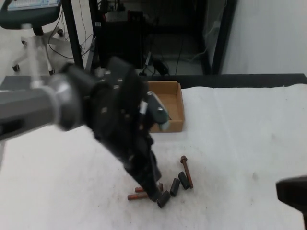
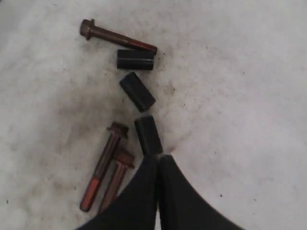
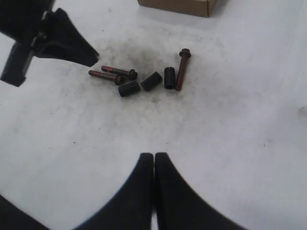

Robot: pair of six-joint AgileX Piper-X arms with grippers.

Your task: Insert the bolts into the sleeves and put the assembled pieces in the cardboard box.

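Three rusty bolts and three black sleeves lie loose on the white cloth. One bolt (image 2: 117, 37) lies apart beside a sleeve (image 2: 135, 59); two bolts (image 2: 104, 165) (image 2: 117, 179) lie side by side. A middle sleeve (image 2: 137, 91) lies between the others. My left gripper (image 2: 158, 155) is shut and empty, its tips at the end of the nearest sleeve (image 2: 147, 135). My right gripper (image 3: 153, 155) is shut and empty, hanging back from the cluster on its near right side. The cardboard box (image 1: 176, 103) stands behind the cluster, partly hidden by the left arm (image 1: 120, 115).
The white cloth (image 1: 240, 139) covers the bench, stained dark around the parts. The right arm's dark body (image 1: 292, 194) shows at the high view's lower right edge. An office chair (image 1: 29, 19) and dark frame legs stand beyond the bench.
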